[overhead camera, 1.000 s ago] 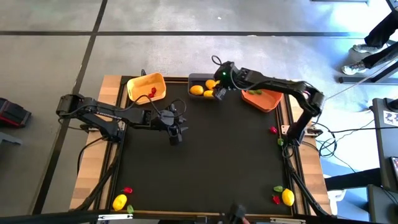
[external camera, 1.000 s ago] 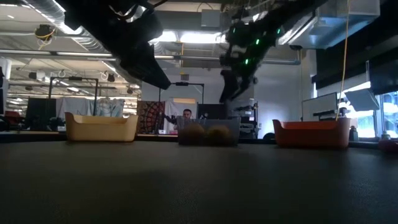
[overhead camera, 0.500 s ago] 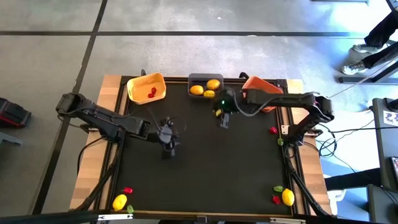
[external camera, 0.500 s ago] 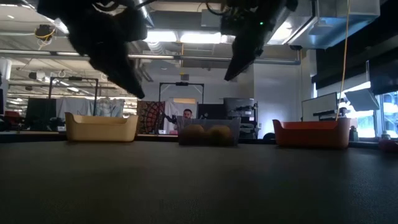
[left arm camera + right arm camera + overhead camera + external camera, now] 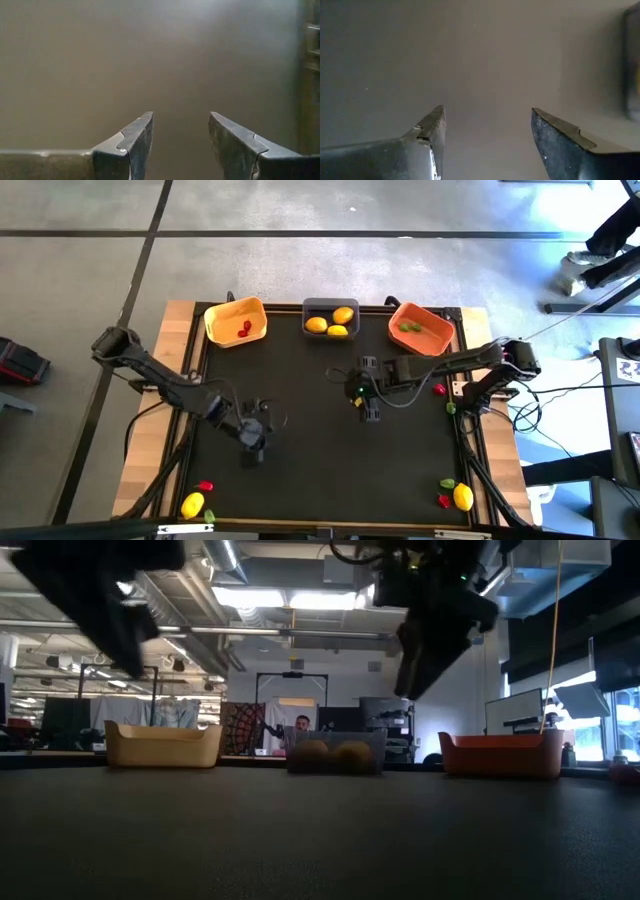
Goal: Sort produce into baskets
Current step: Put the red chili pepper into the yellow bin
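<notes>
Three baskets line the table's far edge: a yellow-orange one (image 5: 235, 321) with a red piece (image 5: 244, 329), a dark grey one (image 5: 331, 318) with yellow fruits (image 5: 343, 315), and an orange one (image 5: 421, 329) with green pieces (image 5: 406, 326). Loose produce lies at the near left corner (image 5: 193, 503), the near right corner (image 5: 462, 497) and the right edge (image 5: 439, 389). My left gripper (image 5: 254, 452) hovers open over the bare mat, left of centre. My right gripper (image 5: 371, 413) hovers open over the mat's middle. Neither has anything between its fingers.
The black mat (image 5: 310, 470) is bare between the two grippers and the near corners. A wooden border (image 5: 150, 470) frames the mat. In the low view a person (image 5: 301, 726) sits far behind the grey basket, beyond the table.
My right gripper has swung from above the grey basket toward the table's near edge, out over the mat's middle, sinking slightly. My left gripper has moved from left of the mat's middle toward the near left corner. Both have turned as they went.
</notes>
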You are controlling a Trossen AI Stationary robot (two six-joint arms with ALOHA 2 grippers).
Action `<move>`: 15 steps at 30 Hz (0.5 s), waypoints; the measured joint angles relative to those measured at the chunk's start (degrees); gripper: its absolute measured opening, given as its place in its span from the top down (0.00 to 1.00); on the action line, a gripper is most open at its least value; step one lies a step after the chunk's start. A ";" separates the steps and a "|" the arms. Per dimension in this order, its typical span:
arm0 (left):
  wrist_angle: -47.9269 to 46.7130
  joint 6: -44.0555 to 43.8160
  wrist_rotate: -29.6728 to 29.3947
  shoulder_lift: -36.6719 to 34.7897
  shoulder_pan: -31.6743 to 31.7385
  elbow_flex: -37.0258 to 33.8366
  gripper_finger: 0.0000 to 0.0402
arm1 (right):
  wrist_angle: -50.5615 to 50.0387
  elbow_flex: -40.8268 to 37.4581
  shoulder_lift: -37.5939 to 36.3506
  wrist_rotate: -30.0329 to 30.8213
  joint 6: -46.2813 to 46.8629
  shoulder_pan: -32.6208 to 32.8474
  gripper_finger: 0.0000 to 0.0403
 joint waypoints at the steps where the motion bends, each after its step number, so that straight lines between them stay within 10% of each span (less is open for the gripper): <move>1: 0.30 -2.32 0.97 0.01 -1.27 0.00 0.54 | 0.39 -0.62 0.00 0.00 0.47 0.38 0.44; 15: -0.03 -33.94 13.55 6.96 -17.99 0.04 0.54 | 2.84 -4.13 0.00 -1.05 2.91 1.40 0.44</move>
